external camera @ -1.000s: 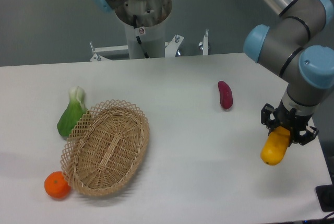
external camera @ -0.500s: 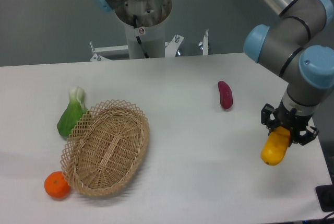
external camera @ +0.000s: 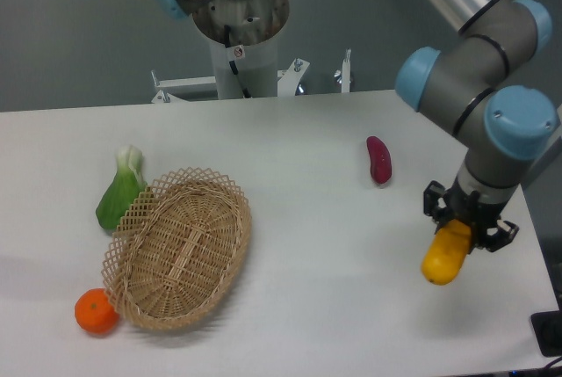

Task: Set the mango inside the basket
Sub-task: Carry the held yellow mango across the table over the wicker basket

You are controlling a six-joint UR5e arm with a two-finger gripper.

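While the arm reaches straight down, its jaws pinch the mango [external camera: 446, 254], far right of the basket [external camera: 179, 248].

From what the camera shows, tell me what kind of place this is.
Probably a robotics lab test bench: a bare white table, an industrial arm on a pedestal, and produce props like the mango and basket.

1. A robot lab or test cell, not a home.
2. An industrial arm [external camera: 479, 69] with grey links and blue joint caps reaches over the scene above the claw [external camera: 461, 226].
3. Far left of the claw and behind it, a metal pedestal [external camera: 239, 39] is bolted to a bracket at the table's back edge.
4. The table [external camera: 299, 307] is plain white; the backdrop [external camera: 79, 34] is bare grey.
5. Produce props lie spaced apart on the table, as in a set trial.
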